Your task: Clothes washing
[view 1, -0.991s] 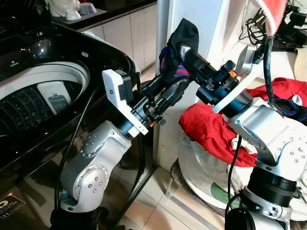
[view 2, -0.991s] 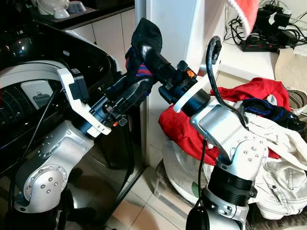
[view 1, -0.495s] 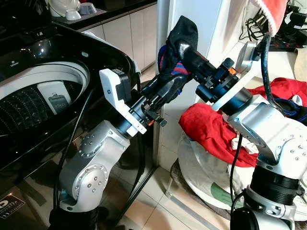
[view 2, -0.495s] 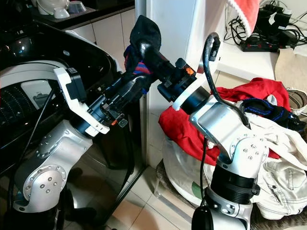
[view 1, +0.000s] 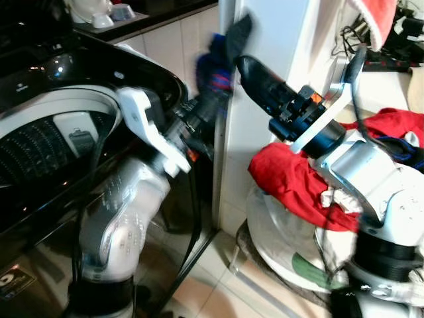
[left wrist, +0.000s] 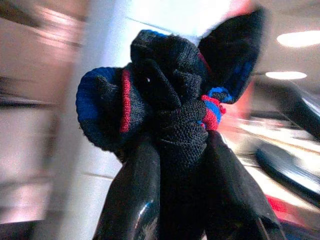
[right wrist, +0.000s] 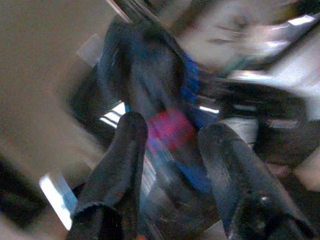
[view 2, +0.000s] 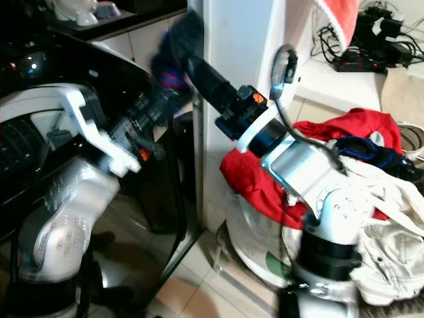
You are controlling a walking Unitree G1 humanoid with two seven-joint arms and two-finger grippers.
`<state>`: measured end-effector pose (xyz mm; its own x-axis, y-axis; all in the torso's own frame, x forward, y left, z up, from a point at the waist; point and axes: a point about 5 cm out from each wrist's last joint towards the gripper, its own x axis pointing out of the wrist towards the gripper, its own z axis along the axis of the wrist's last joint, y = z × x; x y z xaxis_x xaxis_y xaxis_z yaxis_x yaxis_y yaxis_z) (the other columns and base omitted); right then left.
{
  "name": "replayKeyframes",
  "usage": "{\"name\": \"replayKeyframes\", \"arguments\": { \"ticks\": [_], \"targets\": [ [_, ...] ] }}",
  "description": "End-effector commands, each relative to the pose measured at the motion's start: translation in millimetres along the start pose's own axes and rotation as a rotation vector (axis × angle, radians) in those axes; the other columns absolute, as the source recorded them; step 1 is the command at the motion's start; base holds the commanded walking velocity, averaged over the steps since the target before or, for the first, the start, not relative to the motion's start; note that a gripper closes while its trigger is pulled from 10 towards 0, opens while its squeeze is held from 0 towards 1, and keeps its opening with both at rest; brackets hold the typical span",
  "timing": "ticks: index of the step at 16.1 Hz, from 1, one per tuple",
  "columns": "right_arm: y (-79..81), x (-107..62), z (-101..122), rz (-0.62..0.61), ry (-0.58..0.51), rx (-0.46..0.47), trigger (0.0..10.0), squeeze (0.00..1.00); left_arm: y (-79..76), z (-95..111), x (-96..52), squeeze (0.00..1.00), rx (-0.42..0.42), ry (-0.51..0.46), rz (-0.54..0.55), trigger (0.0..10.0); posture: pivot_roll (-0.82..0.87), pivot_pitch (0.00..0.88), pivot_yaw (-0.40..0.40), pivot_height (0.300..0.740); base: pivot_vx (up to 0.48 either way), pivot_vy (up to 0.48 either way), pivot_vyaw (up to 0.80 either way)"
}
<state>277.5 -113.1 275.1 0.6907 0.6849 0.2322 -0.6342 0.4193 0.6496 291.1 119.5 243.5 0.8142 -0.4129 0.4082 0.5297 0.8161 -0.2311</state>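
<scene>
The left tool (left wrist: 182,150) pinches a dark sock (left wrist: 170,110) with blue and red stripes — its two fingers (left wrist: 132,200) press in on the bunched cloth from either side, and the loose toe and cuff stand up above them. The sock is held high, just beside the rim of the washing machine (view 1: 59,99) and on its right-hand side, which suits a carry over the rim and a drop into the drum (view 1: 46,142); that is a guess from the task.

The right tool (view 1: 255,76) is raised on the far side of the sock from the washing machine, near it but apart. In the right wrist view its fingers (right wrist: 120,165) are spread, with the sock seen through the gap between them and nothing gripped. It looks like a hand-off, with the left arm holding alone.

To the right of the washing machine stands a white pillar (view 1: 265,26), and past it a basket (view 1: 278,232) heaped with laundry: a red garment (view 1: 291,179) hangs over its edge and white clothes (view 2: 391,218) lie further right. Beyond the washing machine a dark desk (view 1: 142,20) carries white dishes (view 1: 99,16).

Between sock and drum stands the machine's raised black rim (view 1: 165,83), close under the left arm — the tool must clear it. The views are blurred, so finer detail cannot be told.
</scene>
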Motion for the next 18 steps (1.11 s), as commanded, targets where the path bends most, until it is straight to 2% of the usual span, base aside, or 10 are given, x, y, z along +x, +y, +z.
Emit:
{"name": "replayKeyframes", "arguments": {
  "ticks": [1, 2, 3, 4, 5, 8, 9, 10, 12, 18],
  "targets": [
    [-2.6, -2.7, 0.5, -0.047, 0.024, -0.132, 10.0, 0.0, 28.4, 10.1, 0.3, 0.0, 0.09, -0.029, 0.168, 0.0, -0.05, 0.0, 0.018, 0.74, 0.0, 0.0, 0.0],
    [-1.9, -3.0, -2.3, -0.056, 0.084, -0.25, 10.0, 0.0, 49.2, 15.4, 5.1, 0.0, 0.182, 0.004, 0.242, 0.0, -0.05, 0.0, 0.017, 0.74, 0.0, 0.0, 0.0],
    [1.1, -1.7, -9.5, -0.055, 0.187, -0.423, 10.0, 0.0, 79.7, 23.9, 12.1, 0.0, 0.342, 0.091, 0.341, 0.0, -0.05, 0.0, 0.017, 0.74, 0.0, 0.0, 0.0],
    [4.2, 0.7, -14.6, -0.046, 0.241, -0.502, 10.0, 0.0, 97.8, 26.4, 15.6, 0.0, 0.439, 0.178, 0.408, 0.8, -0.05, 0.0, 0.017, 0.74, 0.0, 0.0, 0.0],
    [9.4, 10.6, -25.2, -0.054, 0.32, -0.658, 10.0, 0.0, 139.4, 28.9, 18.7, 0.0, 0.692, 0.427, 0.512, 10.0, -0.06, 0.0, 0.017, 0.74, 0.0, 0.0, 0.0],
    [16.5, 17.8, -33.7, -0.008, 0.327, -0.709, 10.0, 0.0, 176.1, 21.3, 13.5, 0.0, 0.75, 0.646, 0.593, 10.0, -0.06, 0.0, 0.025, 0.74, 0.0, 0.0, 0.0],
    [16.7, 18.0, -34.9, -0.005, 0.33, -0.716, 10.0, 0.0, 180.1, 21.1, 11.4, 0.0, 0.754, 0.667, 0.61, 10.0, -0.06, 0.0, 0.029, 0.74, 0.0, 0.0, 0.0],
    [14.2, 16.9, -34.8, -0.016, 0.327, -0.741, 10.0, 0.0, 188.3, 22.1, 7.1, 1.0, 0.709, 0.704, 0.653, 10.0, -0.07, 0.0, 0.04, 0.74, 0.0, 0.0, 0.0],
    [10.2, 14.9, -33.0, -0.037, 0.323, -0.768, 10.0, 0.0, 194.3, 21.1, 2.9, 1.0, 0.697, 0.772, 0.661, 10.0, -0.08, 0.0, 0.052, 0.74, 0.0, 0.0, 0.0],
    [4.2, 9.4, -34.5, -0.05, 0.347, -0.78, 10.0, 0.0, 199.0, 22.2, 1.3, 1.0, 0.633, 0.784, 0.674, 10.0, -0.09, 0.0, 0.05, 0.74, 0.0, 0.0, 0.0]
  ]
}}
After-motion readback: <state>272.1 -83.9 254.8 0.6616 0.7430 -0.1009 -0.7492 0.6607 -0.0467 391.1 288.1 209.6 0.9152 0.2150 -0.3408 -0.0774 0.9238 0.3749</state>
